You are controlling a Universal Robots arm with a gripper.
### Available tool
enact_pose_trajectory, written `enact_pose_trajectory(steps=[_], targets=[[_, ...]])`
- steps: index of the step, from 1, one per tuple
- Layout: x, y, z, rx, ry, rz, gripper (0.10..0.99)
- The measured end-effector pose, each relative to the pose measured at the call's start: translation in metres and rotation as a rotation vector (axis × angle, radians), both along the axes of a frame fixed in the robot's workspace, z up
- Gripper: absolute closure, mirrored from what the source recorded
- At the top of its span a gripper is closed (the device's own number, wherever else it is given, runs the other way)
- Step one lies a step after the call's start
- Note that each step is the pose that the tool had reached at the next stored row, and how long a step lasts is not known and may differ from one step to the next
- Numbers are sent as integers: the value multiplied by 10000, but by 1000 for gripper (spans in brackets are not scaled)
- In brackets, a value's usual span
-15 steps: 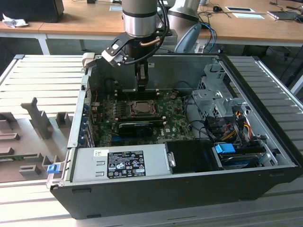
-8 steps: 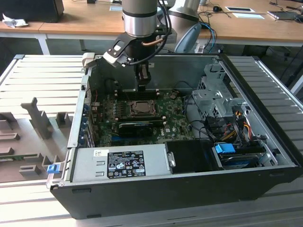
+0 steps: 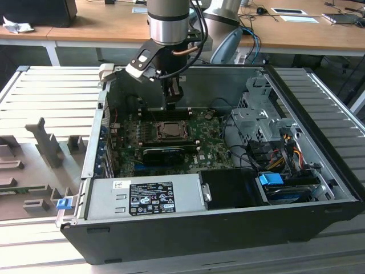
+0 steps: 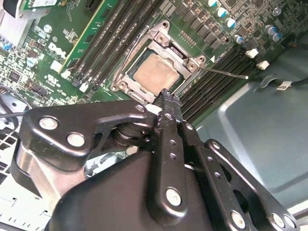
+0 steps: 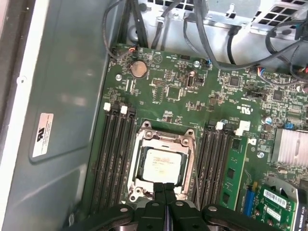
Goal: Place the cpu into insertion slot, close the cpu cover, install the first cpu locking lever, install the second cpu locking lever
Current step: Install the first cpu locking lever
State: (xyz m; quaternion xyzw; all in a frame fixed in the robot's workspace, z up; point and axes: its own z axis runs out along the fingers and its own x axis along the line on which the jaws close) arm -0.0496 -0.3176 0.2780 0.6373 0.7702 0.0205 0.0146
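The claw [image 5: 165, 193], fingers pressed together and gripping nothing, is hovering over the edge of the insertion slot [image 5: 136, 191], where the cpu [image 5: 162, 165] is sitting beneath the flat-lying cpu cover [image 5: 166, 140] on the green motherboard [image 5: 178, 108].

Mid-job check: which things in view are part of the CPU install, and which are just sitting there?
Job: cpu, framed by the cpu cover; locking lever; tool, shut, at the cover's edge.
Bystanders: coin battery; heatsink; power supply; cables.

No legible print on labels [image 3: 151, 197]
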Motion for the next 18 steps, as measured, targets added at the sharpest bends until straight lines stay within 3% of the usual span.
enact_pose_trajectory(steps=[18], targets=[[0,0,0,-1,0,833,980]])
